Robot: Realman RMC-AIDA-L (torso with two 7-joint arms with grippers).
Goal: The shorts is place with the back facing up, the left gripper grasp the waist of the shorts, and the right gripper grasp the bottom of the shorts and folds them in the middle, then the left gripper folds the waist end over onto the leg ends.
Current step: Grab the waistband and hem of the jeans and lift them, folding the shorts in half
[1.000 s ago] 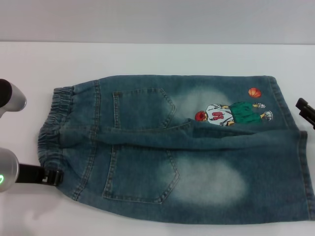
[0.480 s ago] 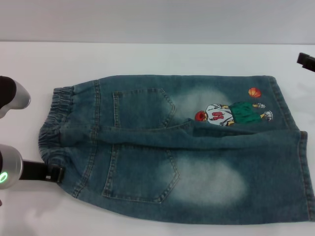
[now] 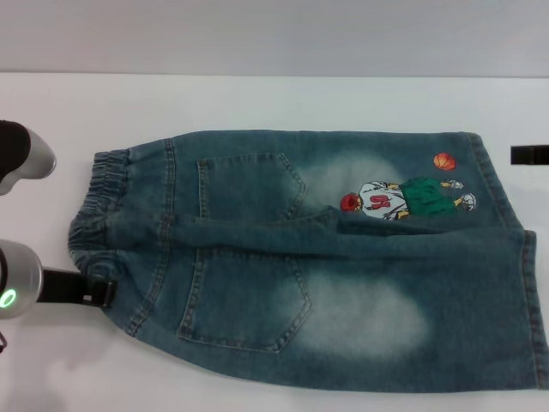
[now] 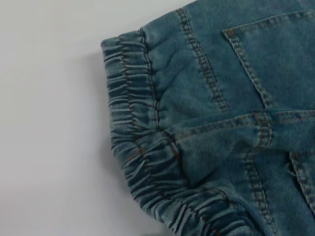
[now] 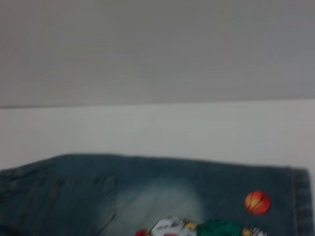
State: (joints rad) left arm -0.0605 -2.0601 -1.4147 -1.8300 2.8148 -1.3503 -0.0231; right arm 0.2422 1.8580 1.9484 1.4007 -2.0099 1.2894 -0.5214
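**Head view: shorts flat, both grippers at the edges**

Head view showed the shorts (image 3: 317,257) spread back side up on the white table (image 3: 257,99), filling the middle of the scene. The waist of the shorts (image 3: 94,215) lay at nine o'clock, and the bottom of the shorts (image 3: 515,266) at three o'clock, with the cartoon print (image 3: 403,197) and an orange ball (image 3: 443,160) on the far leg. The left gripper (image 3: 93,290) sat at about eight o'clock, its black tip at the near corner of the elastic band; whether its jaws were spread or pinching the cloth could not be told. The right gripper (image 3: 530,154) showed only as a black sliver at two o'clock, apart from the hem, and its jaws could not be judged either.

Left wrist view showed the puckered band (image 4: 133,142) and a pocket corner (image 4: 246,49) close up, with a raised crease running across the seat. No fingers appeared.

Right wrist view looked across the far edge of the denim, the ball (image 5: 257,202) near five o'clock, and bare table beyond.

The risk, as I judged it, was an uneven fold. A left grip taken only at the band's corner could let the elastic bunch or slip. The right gripper, standing off the hem, might catch a single layer or miss it, skewing the middle fold.
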